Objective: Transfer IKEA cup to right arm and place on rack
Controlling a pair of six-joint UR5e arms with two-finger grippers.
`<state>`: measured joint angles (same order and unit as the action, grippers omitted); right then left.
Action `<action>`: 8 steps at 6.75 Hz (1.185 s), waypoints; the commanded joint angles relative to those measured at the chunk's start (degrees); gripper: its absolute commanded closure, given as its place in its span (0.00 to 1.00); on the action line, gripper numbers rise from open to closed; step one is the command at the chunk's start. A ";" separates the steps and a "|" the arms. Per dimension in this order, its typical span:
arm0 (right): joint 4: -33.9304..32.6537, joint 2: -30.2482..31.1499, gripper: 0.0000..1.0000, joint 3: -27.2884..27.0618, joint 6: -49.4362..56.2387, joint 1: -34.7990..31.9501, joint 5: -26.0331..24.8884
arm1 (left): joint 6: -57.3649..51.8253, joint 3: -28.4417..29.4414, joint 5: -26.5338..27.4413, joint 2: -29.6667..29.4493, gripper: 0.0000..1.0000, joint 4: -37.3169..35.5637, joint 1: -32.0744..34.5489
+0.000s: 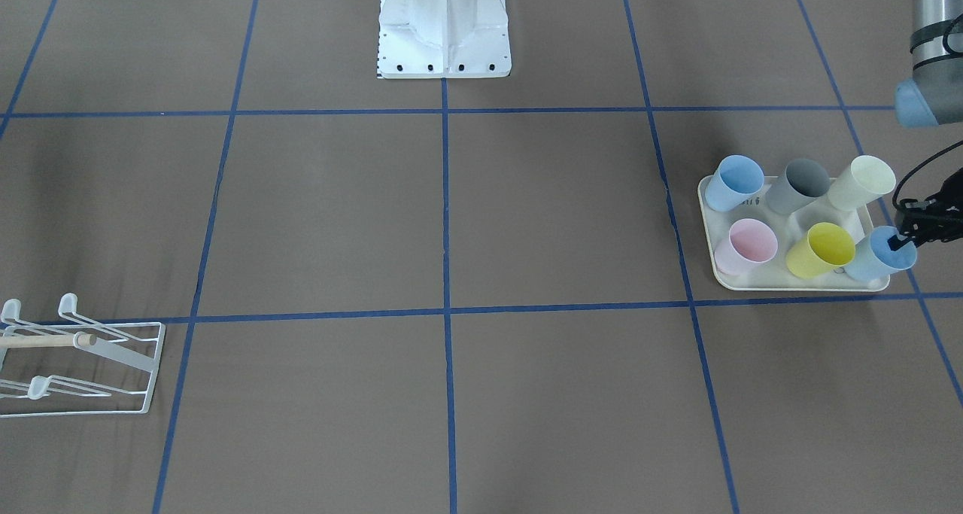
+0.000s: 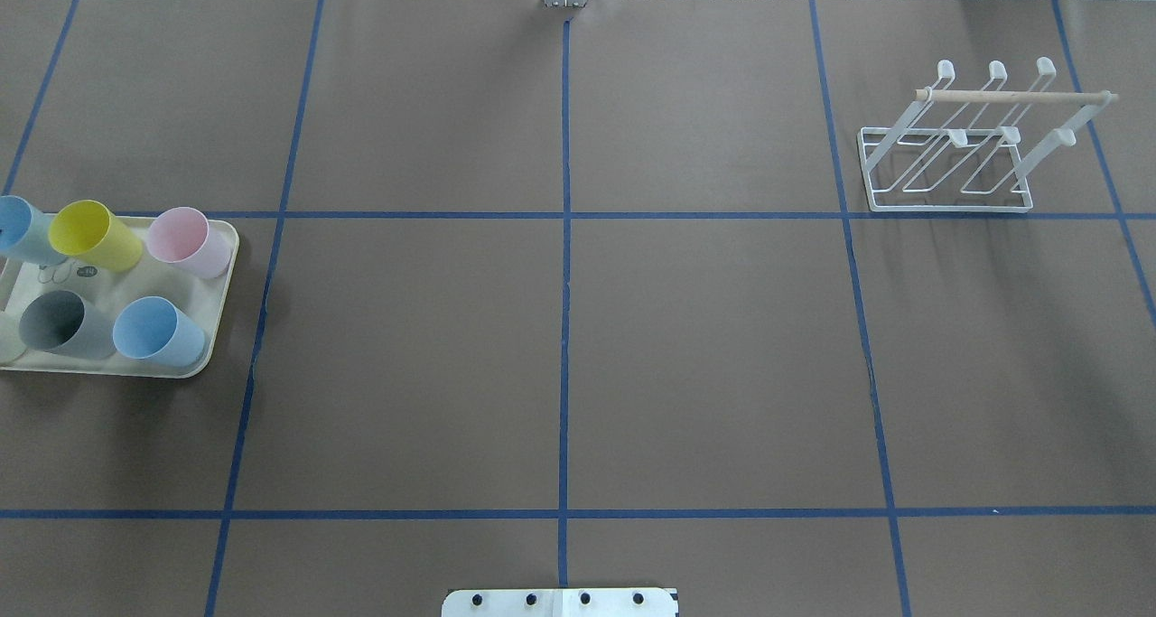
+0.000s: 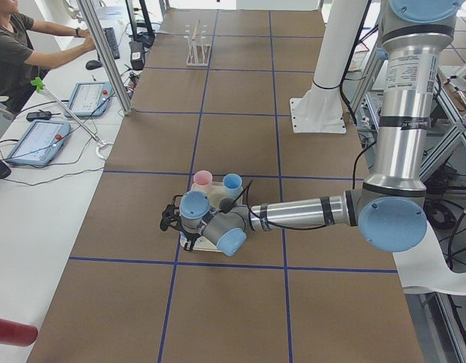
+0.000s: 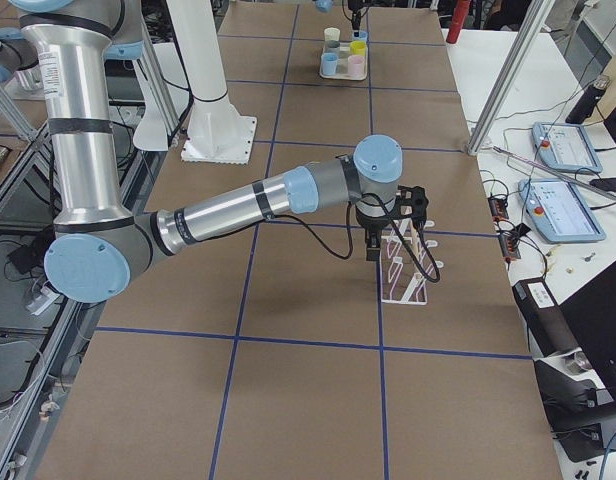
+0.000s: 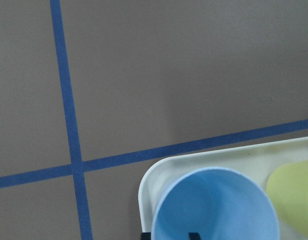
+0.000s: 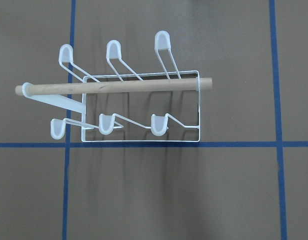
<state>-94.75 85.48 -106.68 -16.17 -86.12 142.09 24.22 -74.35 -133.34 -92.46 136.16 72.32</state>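
Note:
The IKEA cup [image 1: 873, 262], light blue, stands at the outer front corner of a cream tray [image 1: 782, 282]. My left gripper [image 1: 899, 241] reaches over it with one finger inside the cup and one outside. In the left wrist view the cup [image 5: 214, 210] fills the bottom, the two fingertips straddle its rim, and a gap shows at the inner finger. The white wire rack [image 2: 948, 170] with its wooden rod stands far right. The right arm [image 4: 268, 195] holds its gripper [image 4: 371, 250] over the rack [image 4: 403, 265]. That gripper is open.
Several other cups share the tray: pink [image 1: 746, 247], yellow [image 1: 820, 250], grey [image 1: 801, 187], cream [image 1: 861, 183] and another light blue [image 1: 733, 183]. The white robot base [image 1: 444, 40] stands mid-table. A person [image 3: 13, 45] sits at a side desk.

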 commanded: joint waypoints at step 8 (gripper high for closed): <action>0.09 -4.25 0.00 -2.48 -0.09 0.60 -1.02 | 0.90 -6.24 4.02 -6.64 1.00 -9.28 19.42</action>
<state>-94.62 82.96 -109.41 -16.19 -85.88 141.33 24.45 -80.04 -132.15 -94.84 131.52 89.38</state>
